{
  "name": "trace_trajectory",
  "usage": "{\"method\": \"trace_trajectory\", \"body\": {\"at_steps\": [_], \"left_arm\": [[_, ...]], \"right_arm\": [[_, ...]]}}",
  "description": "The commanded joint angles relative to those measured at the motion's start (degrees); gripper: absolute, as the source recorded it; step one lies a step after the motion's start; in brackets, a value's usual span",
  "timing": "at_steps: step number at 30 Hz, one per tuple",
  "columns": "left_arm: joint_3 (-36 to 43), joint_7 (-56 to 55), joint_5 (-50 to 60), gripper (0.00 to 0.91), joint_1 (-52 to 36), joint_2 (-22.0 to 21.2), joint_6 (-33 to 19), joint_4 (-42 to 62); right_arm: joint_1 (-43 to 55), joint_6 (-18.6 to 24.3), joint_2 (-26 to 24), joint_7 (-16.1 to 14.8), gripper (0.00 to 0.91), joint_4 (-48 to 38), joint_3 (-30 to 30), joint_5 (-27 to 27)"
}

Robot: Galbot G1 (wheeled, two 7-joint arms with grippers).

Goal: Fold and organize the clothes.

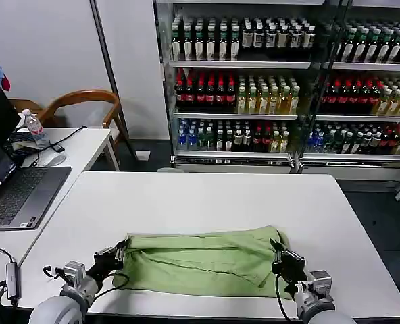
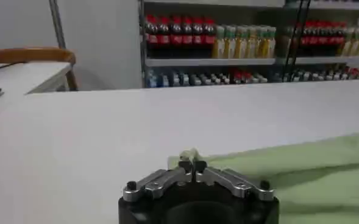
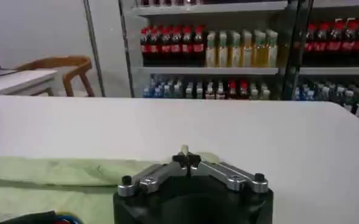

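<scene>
Both pincers, the left pincer (image 1: 116,251) and right pincer (image 1: 279,255), pinch opposite ends of the light green polo shirt (image 1: 200,262) on the white desk (image 1: 207,196); soft, limp cloth, probably best held by its edges.

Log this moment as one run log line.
stage: folding | left gripper: shut on polo shirt left edge | right gripper: shut on its right edge | shirt: flat on white table
</scene>
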Motion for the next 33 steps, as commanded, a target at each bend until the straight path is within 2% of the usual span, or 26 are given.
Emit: {"method": "trace_trajectory", "body": {"at_steps": [1,2,3,4,5,12,19,24,27,33], "left_arm": [[0.01,0.05,0.96,0.564,2.94,-0.07,0.91,-1.66],[0.08,0.07,1.68,0.907,3.14,-0.06,0.98,-1.82],[0.03,0.03,2.45,0.907,3.31,-0.04,2.11,-2.01],[-0.02,-0.05,3.6,0.907,3.45,0.04,2.9,-2.23],[-0.1,-0.15,4.1,0.907,3.54,0.13,3.11,-2.28],[-3.42,-1.6,3.79,0.907,3.06,1.09,2.41,-3.32],[-5.08,-6.52,-3.13,0.907,3.92,1.56,1.96,-7.44],[1.13,-15.89,-2.62,0.907,5.19,-0.61,2.59,-9.45],[4.46,-21.44,-2.61,0.907,4.59,-2.09,2.9,-8.74],[6.89,-25.3,-3.35,0.907,2.59,-3.35,2.08,-5.69]], "right_arm": [[-1.08,0.13,-0.05,-0.44,0.0,-0.32,-0.02,-0.79],[-1.1,0.03,-0.13,-0.8,0.0,-0.47,-0.1,-1.55],[-1.17,-0.04,-0.15,-0.7,0.0,-0.48,-0.14,-1.91],[-1.32,-0.16,-0.16,-0.55,0.635,-0.43,-0.08,-2.28],[-1.59,-0.24,-0.3,-0.69,0.907,-0.27,0.21,-2.27],[-5.39,-0.1,-1.85,-1.64,0.907,1.55,6.04,-2.71],[-8.48,0.23,-1.04,-2.4,0.907,5.39,9.55,-3.81],[-10.08,1.12,-0.33,-3.09,0.907,7.05,9.64,-7.84],[-10.38,1.21,-0.06,-3.16,0.907,7.37,9.5,-8.37],[-10.43,1.54,0.48,-3.15,0.907,6.84,9.07,-9.31]]}}
